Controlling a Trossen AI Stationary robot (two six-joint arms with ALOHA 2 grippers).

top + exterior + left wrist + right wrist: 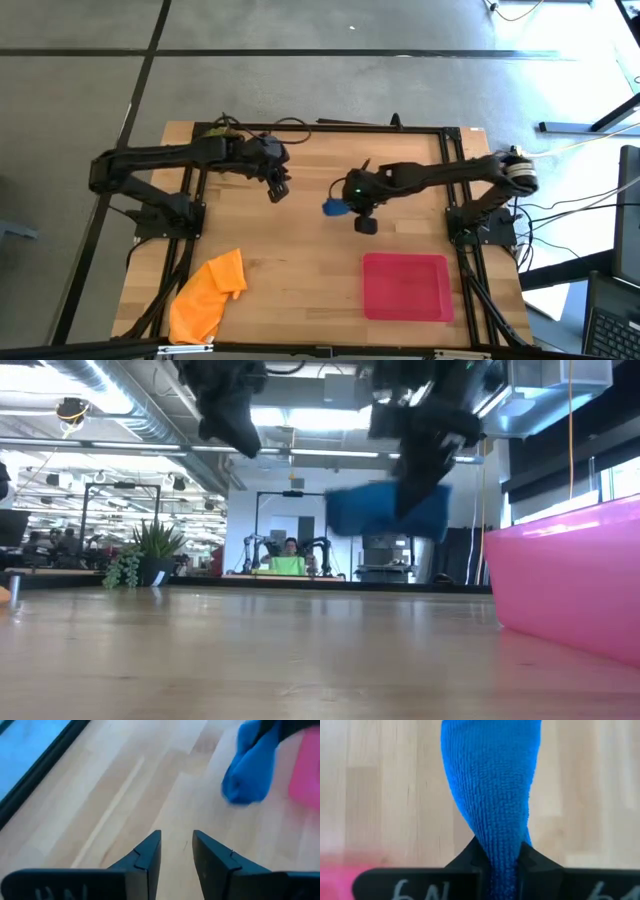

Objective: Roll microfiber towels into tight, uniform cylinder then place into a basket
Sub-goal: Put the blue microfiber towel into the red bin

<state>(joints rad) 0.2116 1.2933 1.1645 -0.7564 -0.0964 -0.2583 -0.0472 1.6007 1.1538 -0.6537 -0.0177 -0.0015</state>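
Blue towel (492,795) hangs bunched in the right gripper (500,862), pinched above mid-table, beside the tray (405,287). The left gripper (176,852) hovers nearby, slightly open and empty. Carrying step, likely; next it needs lowering into the tray, while the orange towel (208,293) waits unrolled.

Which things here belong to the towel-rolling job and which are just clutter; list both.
Job:
- blue towel, clamped in the right end effector, off the table
- orange towel, crumpled near the table's front left corner
- red basket
- left end effector, open, empty

Clutter:
- potted plant
- cables
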